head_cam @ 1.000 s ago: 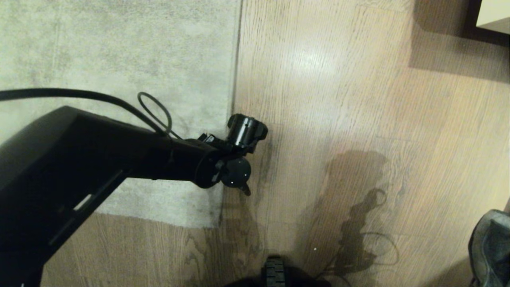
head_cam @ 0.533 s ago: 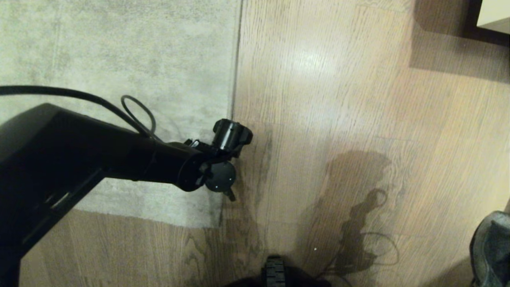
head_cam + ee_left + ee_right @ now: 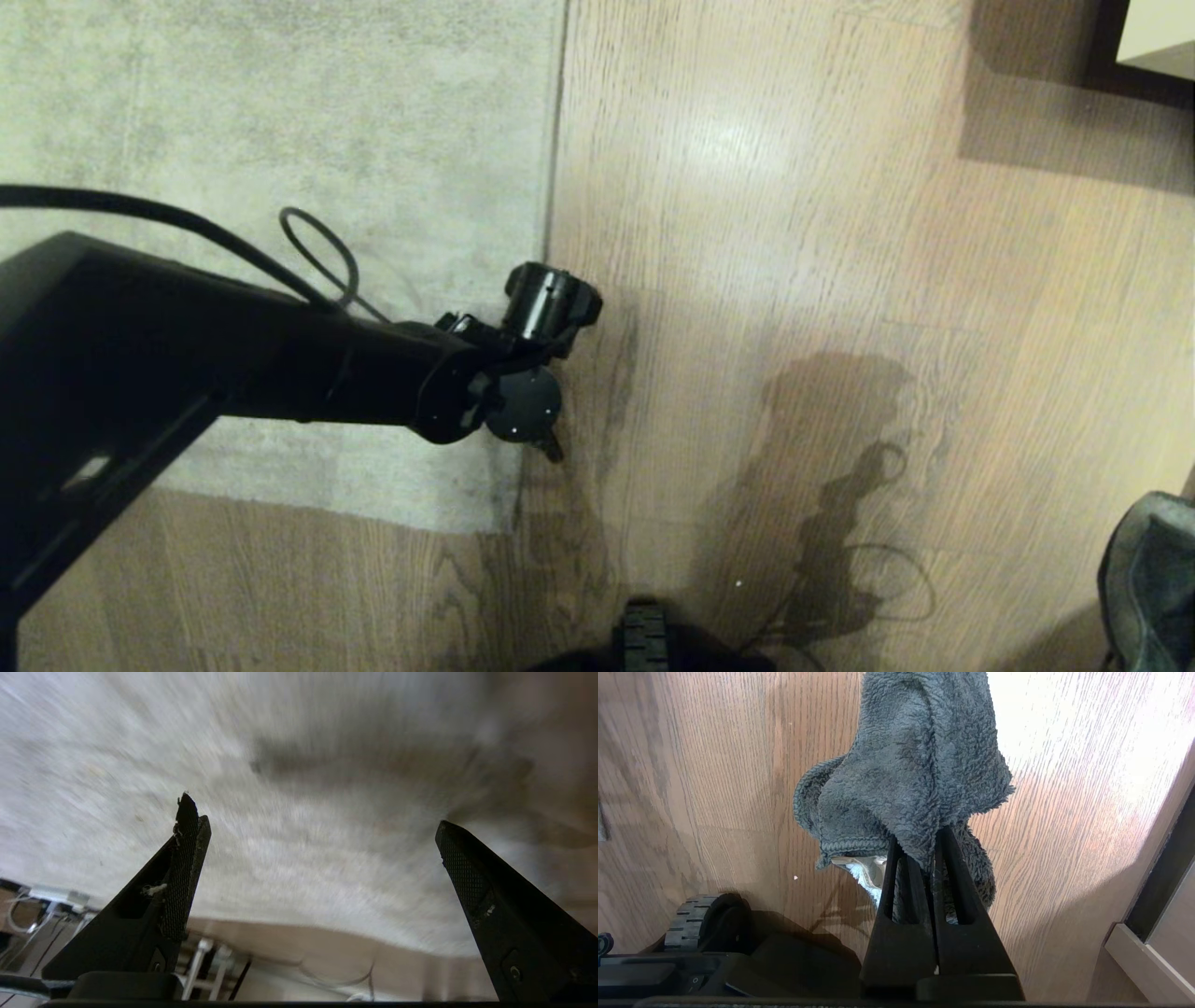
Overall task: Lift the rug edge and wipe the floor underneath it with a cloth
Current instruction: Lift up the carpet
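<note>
Underfoot, pale rug [image 3: 280, 112] on wood floor [image 3: 794, 233], left gripper [image 3: 317, 826] jaws spread, right gripper [image 3: 917, 851] clenching cloth [image 3: 906, 779].

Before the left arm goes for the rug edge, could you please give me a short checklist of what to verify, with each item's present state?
1. Left gripper open, nothing between its fingers: ok.
2. Left gripper over the rug near its edge by the floor: ok.
3. Rug edge lifted: not ok, it lies flat.
4. Right gripper shut on the cloth: ok.
5. Cloth off the floor: ok.
</note>
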